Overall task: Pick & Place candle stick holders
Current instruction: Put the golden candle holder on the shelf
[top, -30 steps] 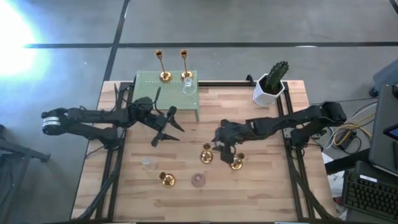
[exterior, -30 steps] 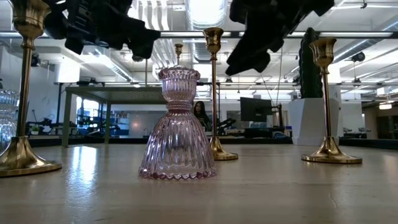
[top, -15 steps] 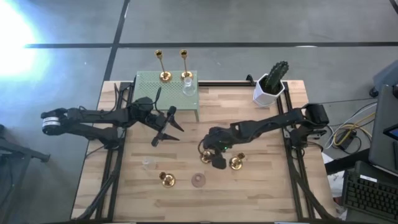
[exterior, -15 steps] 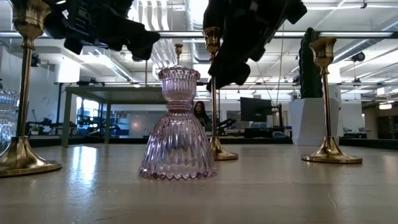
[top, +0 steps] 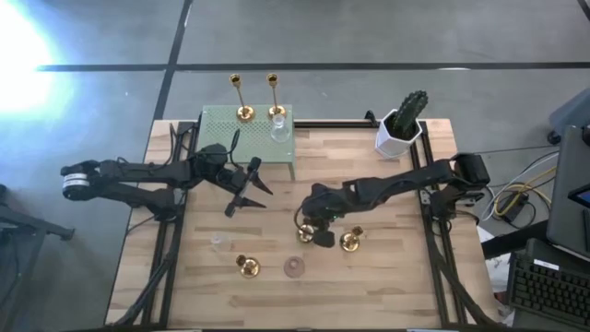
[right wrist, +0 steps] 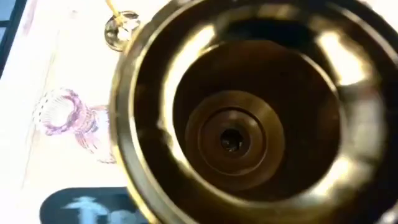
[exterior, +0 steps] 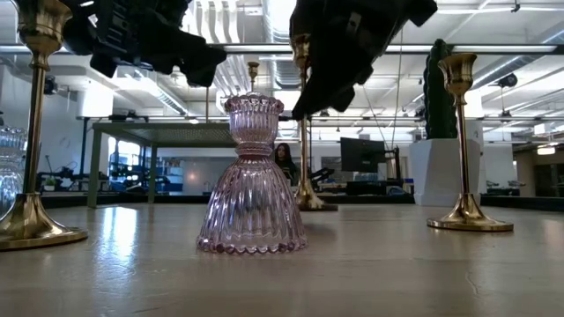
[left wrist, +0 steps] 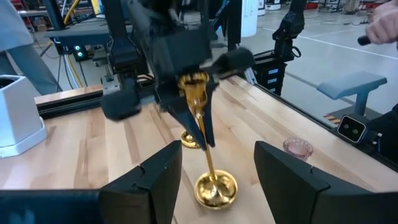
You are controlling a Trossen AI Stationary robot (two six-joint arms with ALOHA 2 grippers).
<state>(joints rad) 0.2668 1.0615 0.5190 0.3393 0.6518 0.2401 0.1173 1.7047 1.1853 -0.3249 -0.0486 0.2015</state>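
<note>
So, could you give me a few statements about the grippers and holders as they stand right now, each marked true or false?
1. The right gripper is shut on a tall gold holder. True.
2. That holder's base is tipped off the table. True.
3. The left gripper holds the pink glass holder. False: it is open and empty, away from that holder.
4. The cactus pot sits on the green stand. False: it stands on the table's far right corner.
</note>
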